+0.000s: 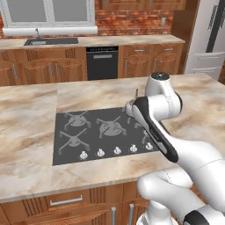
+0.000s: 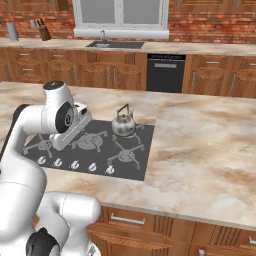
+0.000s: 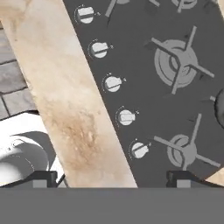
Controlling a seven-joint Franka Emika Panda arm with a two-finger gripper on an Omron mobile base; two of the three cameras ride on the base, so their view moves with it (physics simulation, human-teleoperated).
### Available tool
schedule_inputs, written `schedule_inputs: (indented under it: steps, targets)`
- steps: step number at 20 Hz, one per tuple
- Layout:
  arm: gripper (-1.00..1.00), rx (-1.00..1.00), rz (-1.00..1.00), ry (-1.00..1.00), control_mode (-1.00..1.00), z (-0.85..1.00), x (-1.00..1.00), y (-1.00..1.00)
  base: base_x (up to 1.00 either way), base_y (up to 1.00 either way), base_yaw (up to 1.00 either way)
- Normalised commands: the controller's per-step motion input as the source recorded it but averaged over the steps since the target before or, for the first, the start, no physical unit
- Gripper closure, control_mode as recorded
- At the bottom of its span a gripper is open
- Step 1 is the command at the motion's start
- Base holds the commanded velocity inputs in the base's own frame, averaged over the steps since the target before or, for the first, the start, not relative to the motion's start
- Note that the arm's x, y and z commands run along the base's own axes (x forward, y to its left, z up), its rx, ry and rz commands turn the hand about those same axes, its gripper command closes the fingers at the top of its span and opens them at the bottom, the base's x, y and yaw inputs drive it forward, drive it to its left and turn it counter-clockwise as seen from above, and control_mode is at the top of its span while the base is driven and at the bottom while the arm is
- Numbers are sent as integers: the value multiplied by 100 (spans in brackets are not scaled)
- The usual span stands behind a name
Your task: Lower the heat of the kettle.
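Brick wall (image 2: pixel 210 30) w/ window (image 2: pixel 120 12) over sink (image 2: pixel 102 45) — wood cabinets (image 2: pixel 65 72), black dishwasher (image 2: pixel 165 74), marble island counter (image 2: pixel 210 145).

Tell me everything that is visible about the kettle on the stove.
The kettle is small, squat and rounded, with a silvery metal look. A thin arched handle rises over its lid. It stands upright on the back right burner of the dark cooktop, resting on the burner grate. Nothing else touches it; the gripper hangs above the row of white knobs at the cooktop's front edge, apart from the kettle.
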Motion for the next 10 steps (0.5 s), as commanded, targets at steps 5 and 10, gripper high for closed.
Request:
schedule_inputs:
  steps: [5,10]
  targets:
    - [-100,-1,60,10,-100,-42,22,-1,0,0,0]
    - [-100,0,57,4,-100,-51,40,-1,0,0,0]
